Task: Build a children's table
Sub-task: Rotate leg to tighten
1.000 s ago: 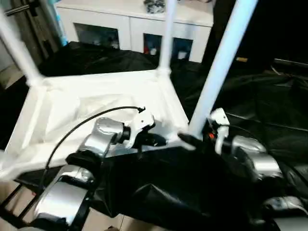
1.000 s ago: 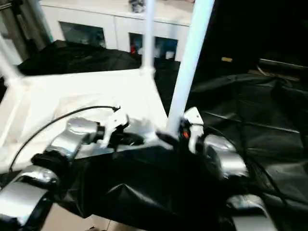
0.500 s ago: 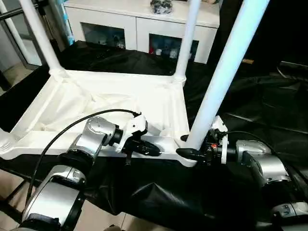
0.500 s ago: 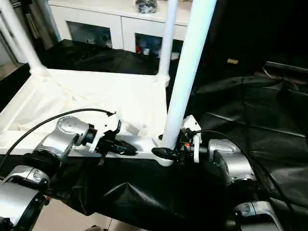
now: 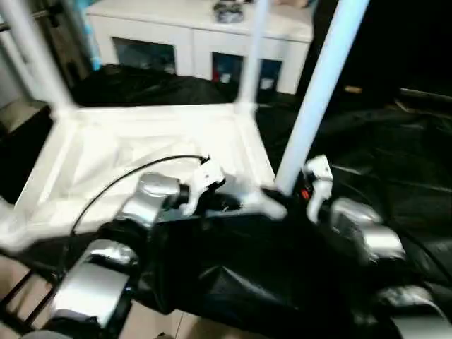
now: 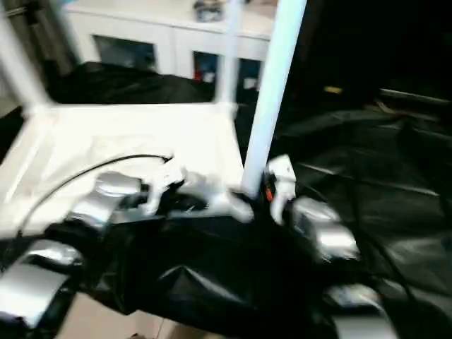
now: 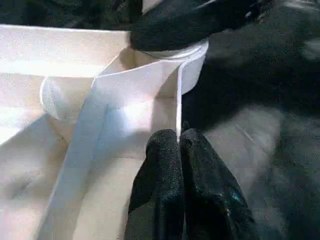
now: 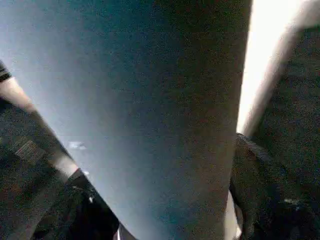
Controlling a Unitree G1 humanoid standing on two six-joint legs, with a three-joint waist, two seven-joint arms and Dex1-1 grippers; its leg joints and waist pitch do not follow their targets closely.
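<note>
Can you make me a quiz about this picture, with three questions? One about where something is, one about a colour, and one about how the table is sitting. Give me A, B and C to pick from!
1. Where is the right gripper?
A. At the bottom of the nearest leg
B. On top of a cabinet
C. Down on the floor

2. What colour is the cloth under the table top?
A. Red
B. Black
C. Yellow

3. How is the table top lying?
A. Upside down, with its legs pointing up
B. The right way up, standing on its legs
C. Standing on one edge

Answers:
1. A, because the right gripper sits right where the nearest leg meets its corner.
2. B, because the cloth is black all around the white table.
3. A, because the ribbed underside faces up and the legs rise from the corners.
</note>
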